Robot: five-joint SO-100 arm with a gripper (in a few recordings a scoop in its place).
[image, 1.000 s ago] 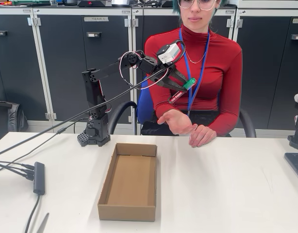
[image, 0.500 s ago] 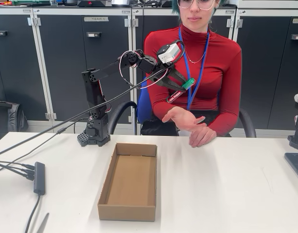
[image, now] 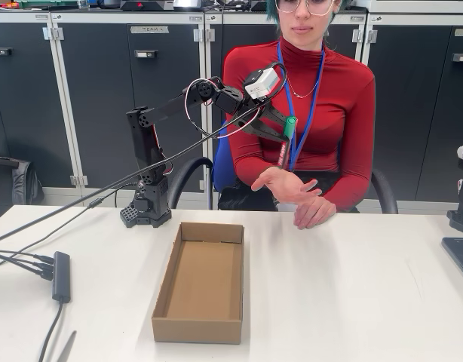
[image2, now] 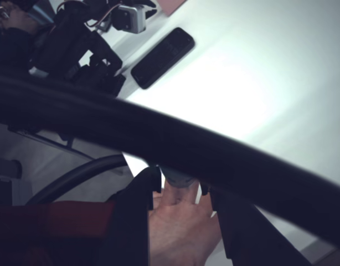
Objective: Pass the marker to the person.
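The marker (image: pixel 285 143) hangs almost upright in front of the person (image: pixel 322 98), green cap on top, its lower end just above the person's upturned hand (image: pixel 280 183). My gripper (image: pixel 281 130) is raised at chest height, its tips beside the green cap. In the wrist view my gripper (image2: pixel 181 191) looks down with its jaws apart, and the person's palm (image2: pixel 178 233) shows between the dark fingers (image2: pixel 131 221). A small grey shape between the tips may be the marker end-on.
An open cardboard box (image: pixel 201 283) lies on the white table (image: pixel 352 294) in front of my base. A black hub (image: pixel 60 275) with cables sits at the left. The person's other hand (image: pixel 313 211) rests on the far table edge. Dark equipment (image: pixel 461 219) stands at the right edge.
The marker has swung from a slant to nearly upright at my gripper's tips. The person's open hand has risen and moved under it. The arm has hardly moved.
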